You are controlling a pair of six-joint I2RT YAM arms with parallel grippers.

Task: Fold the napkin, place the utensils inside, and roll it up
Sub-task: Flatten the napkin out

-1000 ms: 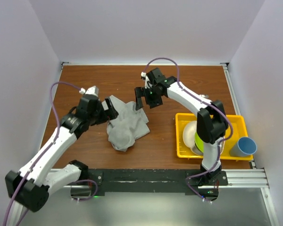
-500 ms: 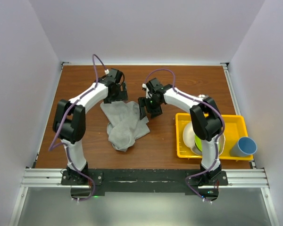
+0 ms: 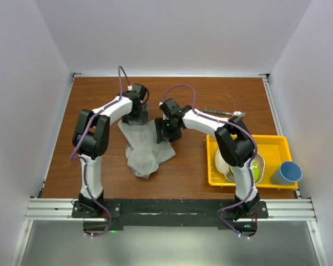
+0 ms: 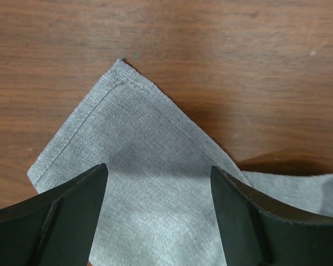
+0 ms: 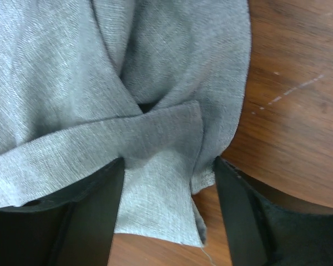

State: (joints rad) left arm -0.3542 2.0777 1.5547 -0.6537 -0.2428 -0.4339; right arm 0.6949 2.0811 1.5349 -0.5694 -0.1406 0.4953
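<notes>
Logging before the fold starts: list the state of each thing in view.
napkin: crumpled on the table, one corner flat
spoon: lying on table, apart from napkin
left gripper: open over that corner
right gripper: open over a napkin flap
blue cup: upright in yellow tray

There is one grey napkin [image 3: 147, 151] and one spoon [image 3: 219, 112]. There are two robot arms: the left arm [image 3: 112, 107] and the right arm [image 3: 202, 119]. There is one yellow tray [image 3: 275, 149], one white bowl [image 3: 222, 158], one green dish [image 3: 257, 168] and one blue cup [image 3: 286, 173]. There is one brown table [image 3: 188, 166].
</notes>
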